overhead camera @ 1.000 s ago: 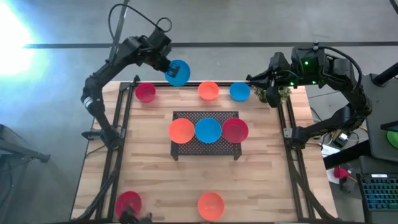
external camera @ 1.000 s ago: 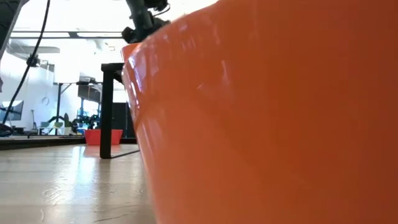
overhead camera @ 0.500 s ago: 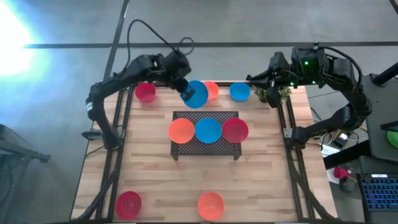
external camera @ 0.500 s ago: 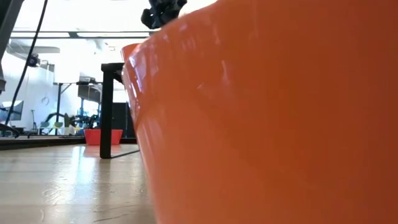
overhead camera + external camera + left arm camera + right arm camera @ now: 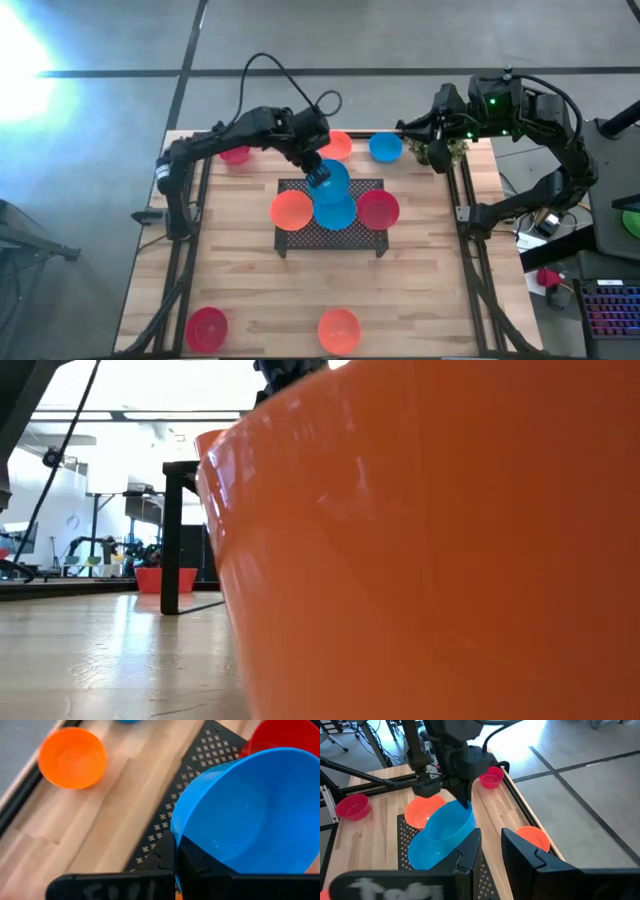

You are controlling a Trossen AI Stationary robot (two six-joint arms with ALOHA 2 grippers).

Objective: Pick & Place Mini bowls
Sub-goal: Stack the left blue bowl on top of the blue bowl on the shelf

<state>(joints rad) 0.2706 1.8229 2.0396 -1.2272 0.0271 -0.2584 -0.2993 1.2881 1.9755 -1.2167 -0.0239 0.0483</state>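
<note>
Looking straight down from the high view, the left gripper (image 5: 318, 176) pinches the rim of a blue bowl (image 5: 331, 180) over the middle of the dark mesh rack (image 5: 330, 235), just above a second blue bowl (image 5: 337, 212) that sits on the rack between an orange bowl (image 5: 291, 210) and a red bowl (image 5: 378, 210); the left arm reaches in from the table's left edge, bent at the elbow, its wrist angled down toward the rack. Along the far edge lie another red bowl (image 5: 234, 154), an orange one (image 5: 338, 145) and a blue one (image 5: 385, 148), and near the front edge a red bowl (image 5: 206, 327) and an orange bowl (image 5: 339, 330). The right gripper (image 5: 408, 126) waits at the far right corner, beside the small potted plant (image 5: 443, 152). In the low view an orange bowl (image 5: 440, 550) fills most of the picture, with the rack's leg (image 5: 172, 540) behind it. In the left wrist view the dark fingers (image 5: 185, 862) clamp the blue bowl's near rim, the bowl tilted over the rack. In the right wrist view the right fingers (image 5: 470, 852) stand apart with nothing between them, and the left gripper holds the blue bowl tilted above the rack.
</note>
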